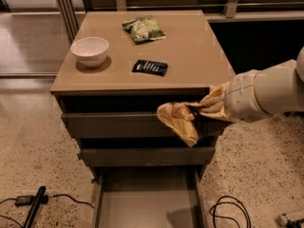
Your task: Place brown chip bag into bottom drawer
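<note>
The brown chip bag (183, 120), crinkled with pale yellow ends, hangs in front of the cabinet's upper drawer fronts, held in the air. My gripper (209, 109) is at the bag's right end, coming in from the right on a white arm (266, 96), and is shut on the bag; the bag hides most of the fingers. The bottom drawer (145, 205) is pulled out below, its plain grey floor bare. The bag is above the drawer's right half, well clear of it.
On the cabinet top (190, 56) stand a white bowl (90, 51), a small green bag (143, 28) and a flat dark blue packet (150, 67). Cables lie on the speckled floor at the left (33, 203) and right (228, 213) of the drawer.
</note>
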`<state>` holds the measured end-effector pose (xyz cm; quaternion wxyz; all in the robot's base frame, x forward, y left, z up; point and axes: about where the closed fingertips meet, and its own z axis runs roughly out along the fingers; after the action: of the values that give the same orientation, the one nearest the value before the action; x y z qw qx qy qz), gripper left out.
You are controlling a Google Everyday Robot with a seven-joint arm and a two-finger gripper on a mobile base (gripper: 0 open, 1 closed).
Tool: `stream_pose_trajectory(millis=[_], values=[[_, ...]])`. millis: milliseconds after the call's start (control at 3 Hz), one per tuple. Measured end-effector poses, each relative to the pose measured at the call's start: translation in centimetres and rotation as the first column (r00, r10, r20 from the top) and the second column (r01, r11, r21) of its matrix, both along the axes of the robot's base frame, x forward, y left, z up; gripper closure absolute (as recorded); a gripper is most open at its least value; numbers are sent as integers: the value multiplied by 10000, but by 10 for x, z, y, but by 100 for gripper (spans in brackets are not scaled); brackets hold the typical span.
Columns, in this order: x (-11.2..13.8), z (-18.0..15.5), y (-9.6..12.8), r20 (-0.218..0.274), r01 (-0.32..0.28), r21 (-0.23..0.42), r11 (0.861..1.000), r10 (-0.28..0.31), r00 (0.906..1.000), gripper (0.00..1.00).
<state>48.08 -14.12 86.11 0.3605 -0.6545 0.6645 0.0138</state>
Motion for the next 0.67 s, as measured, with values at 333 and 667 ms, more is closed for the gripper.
stream_pose_trajectory(millis=[333, 667], values=[[10, -34, 23, -406, -64, 217, 9997, 72, 9992, 100], [18, -83, 45, -1096, 146, 646, 9978, -74, 9940, 100]])
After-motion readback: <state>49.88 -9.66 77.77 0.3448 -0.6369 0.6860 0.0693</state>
